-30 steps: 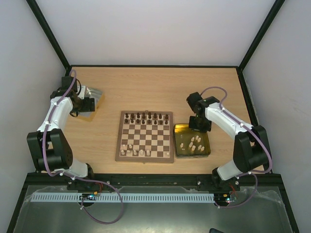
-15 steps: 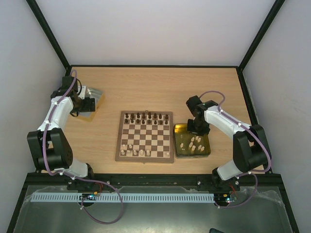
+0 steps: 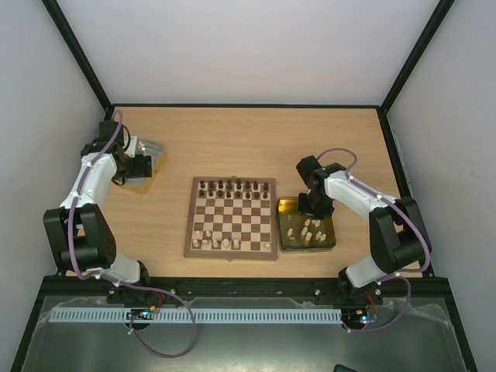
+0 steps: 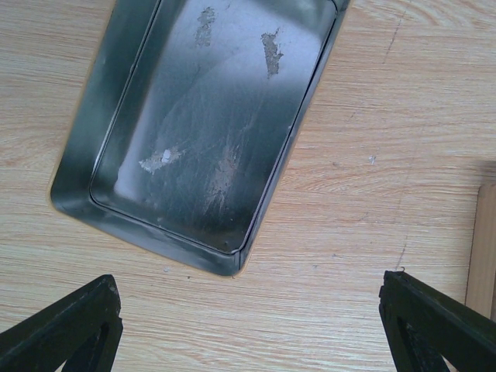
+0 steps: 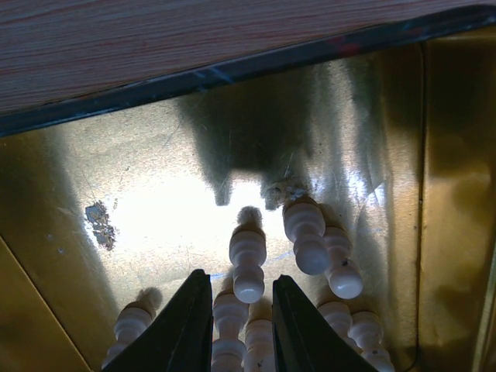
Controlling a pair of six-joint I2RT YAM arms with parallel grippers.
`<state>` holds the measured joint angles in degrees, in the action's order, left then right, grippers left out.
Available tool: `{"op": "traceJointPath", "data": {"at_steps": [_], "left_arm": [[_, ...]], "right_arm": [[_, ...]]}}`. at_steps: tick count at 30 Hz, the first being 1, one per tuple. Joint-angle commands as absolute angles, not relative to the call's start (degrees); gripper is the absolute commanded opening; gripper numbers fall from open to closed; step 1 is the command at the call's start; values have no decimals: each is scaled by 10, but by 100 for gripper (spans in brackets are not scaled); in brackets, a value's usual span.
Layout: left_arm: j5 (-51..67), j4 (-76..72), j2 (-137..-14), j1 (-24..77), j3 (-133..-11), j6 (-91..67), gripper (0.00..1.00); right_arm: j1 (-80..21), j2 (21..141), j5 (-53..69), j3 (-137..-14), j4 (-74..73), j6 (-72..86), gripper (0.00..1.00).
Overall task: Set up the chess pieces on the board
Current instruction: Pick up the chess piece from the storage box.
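The board [image 3: 232, 218] lies mid-table. A row of dark chess pieces [image 3: 232, 186] stands along its far edge, and several cream ones [image 3: 215, 242] stand along its near edge. More cream pieces [image 3: 310, 229] stand in the gold tray [image 3: 330, 246]. My right gripper [image 3: 308, 208] reaches down into that tray [image 5: 457, 194]. Its jaws [image 5: 242, 298] are narrowly open, and the head of one cream piece [image 5: 248, 263] sits between the tips with a small gap on each side. My left gripper [image 4: 248, 283] is wide open over bare table, just short of the silver tray [image 4: 209, 116].
The silver tray [image 3: 152, 155] at the far left holds nothing. Other cream pieces [image 5: 310, 240] crowd close to the right of the right gripper's fingers. The board's border [image 4: 484, 248] shows at the right edge of the left wrist view. Black frame posts bound the table.
My right gripper has moved a little left and lower into the gold tray, with its jaws slightly narrower. The left arm has not moved.
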<state>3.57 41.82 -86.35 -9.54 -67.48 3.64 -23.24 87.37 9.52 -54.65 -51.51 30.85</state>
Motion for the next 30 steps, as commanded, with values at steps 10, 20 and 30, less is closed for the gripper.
{"op": "traceJointPath", "data": {"at_steps": [10, 20, 30], "left_arm": [[28, 432, -863, -93, -686, 34, 91], [25, 432, -864, -92, -688, 34, 91], [25, 431, -867, -93, -690, 33, 91]], "right_arm": [[-230, 893, 88, -532, -495, 304, 20], [-230, 892, 88, -525, -491, 305, 19], [-230, 894, 88, -521, -489, 305, 16]]}}
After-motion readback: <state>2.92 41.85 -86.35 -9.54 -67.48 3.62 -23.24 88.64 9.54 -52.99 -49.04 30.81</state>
